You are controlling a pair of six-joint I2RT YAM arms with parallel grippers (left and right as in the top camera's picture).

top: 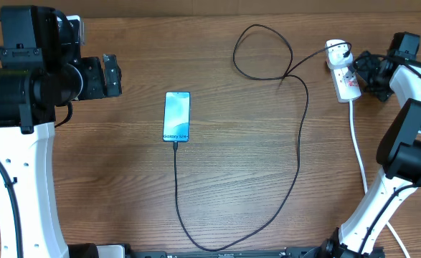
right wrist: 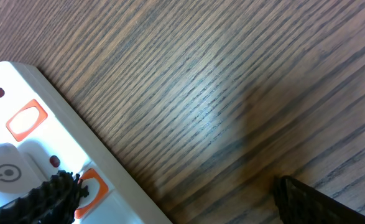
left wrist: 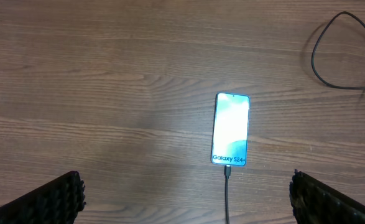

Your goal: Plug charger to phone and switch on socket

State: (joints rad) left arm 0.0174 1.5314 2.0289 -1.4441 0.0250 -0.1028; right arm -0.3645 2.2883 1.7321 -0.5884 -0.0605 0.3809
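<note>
Since my right pincer (right wrist: 173,190) hangs released, jaws wide, right at the socket (right wrist: 39,149), I judge the step in hand to be the switch. In the wrist view one pad (right wrist: 55,199) overlaps the nearer red switch (right wrist: 90,186) at 8 o'clock; I cannot tell whether it touches. A second switch (right wrist: 27,119) sits at 9 o'clock, and I must first be sure which one serves the occupied outlet. I would press straight down with that single pad, because a sideways shove could skate the light strip. From above, the charger (top: 300,143) runs from the socket at 2 o'clock round to the phone (top: 176,115) at table centre, entering its 6 o'clock edge, so plugging looks done. My left pincer (left wrist: 185,180), also released, idles at the phone's 10 o'clock, well apart.
</note>
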